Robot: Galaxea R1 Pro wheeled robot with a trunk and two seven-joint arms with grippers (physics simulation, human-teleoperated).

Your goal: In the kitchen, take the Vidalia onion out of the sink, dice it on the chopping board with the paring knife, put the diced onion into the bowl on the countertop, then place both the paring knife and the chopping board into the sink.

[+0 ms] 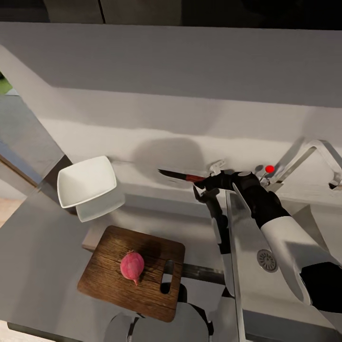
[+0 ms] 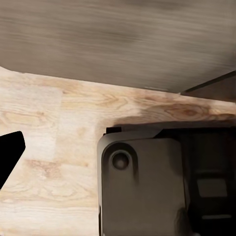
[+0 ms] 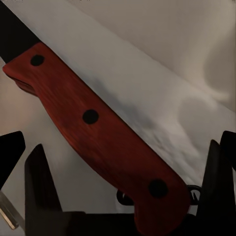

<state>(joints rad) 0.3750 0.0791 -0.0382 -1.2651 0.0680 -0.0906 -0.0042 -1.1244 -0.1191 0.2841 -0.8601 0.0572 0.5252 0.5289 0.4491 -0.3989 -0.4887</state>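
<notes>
One right gripper (image 1: 205,183) is closed around the red handle of the paring knife (image 1: 178,176), held above the countertop (image 1: 42,256) beside the sink (image 1: 285,285). The Vidalia onion (image 1: 132,266) rests on the chopping board (image 1: 109,280), near the bowl (image 1: 87,181).

Pale grey wall (image 1: 171,61) under dark cabinets (image 1: 142,12); light wood-grain floor (image 2: 49,128) below.

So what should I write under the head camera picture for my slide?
Right pincer holds the paring knife above the countertop, with the Vidalia onion waiting on the chopping board beside the bowl.
</notes>
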